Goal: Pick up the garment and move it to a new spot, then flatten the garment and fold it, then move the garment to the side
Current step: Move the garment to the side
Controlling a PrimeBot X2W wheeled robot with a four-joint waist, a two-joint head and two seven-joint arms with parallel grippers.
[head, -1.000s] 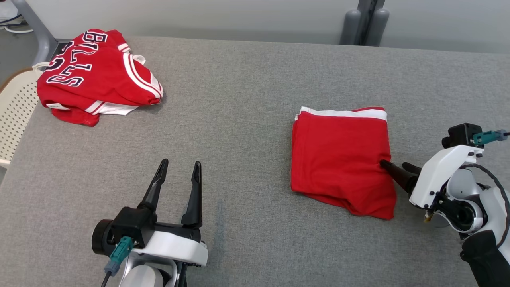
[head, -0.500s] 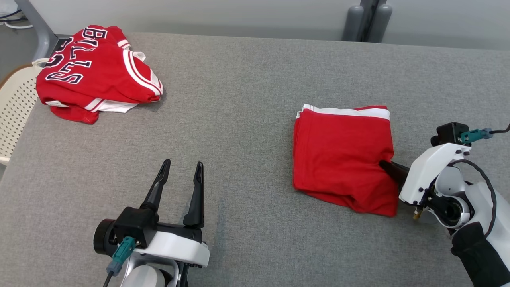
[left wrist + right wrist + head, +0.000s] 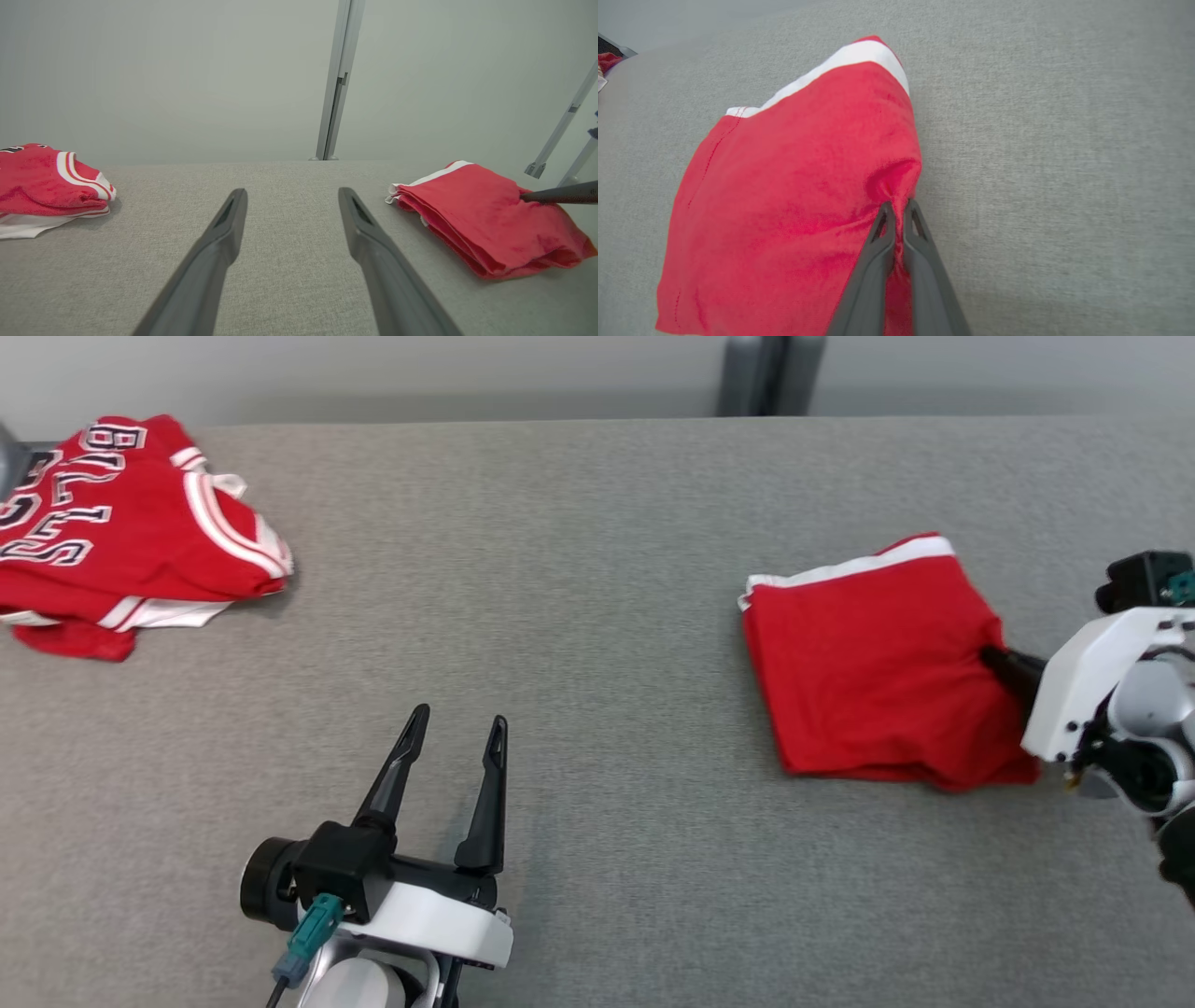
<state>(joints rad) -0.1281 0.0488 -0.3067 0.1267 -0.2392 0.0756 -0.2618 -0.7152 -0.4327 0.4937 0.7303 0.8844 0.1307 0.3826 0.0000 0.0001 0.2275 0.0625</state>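
Folded garment [image 3: 878, 681] pinched at its edge, the move to the side judged not yet finished
Head view: the garment lay folded into a neat square on the right part of the grey table [image 3: 597, 569], so picking up, flattening and folding looked done; the right gripper [image 3: 991, 658] was clenched on its right edge, the left gripper [image 3: 459, 717] hung spread and empty near the front, well apart from it, and a pile of red jerseys [image 3: 121, 532] sat at the far left. Left wrist view: its own fingers stood wide over bare table, the garment off to the right. Right wrist view: the two fingers were pressed together on a puckered bit of cloth, so the shift aside seemed to be what was left
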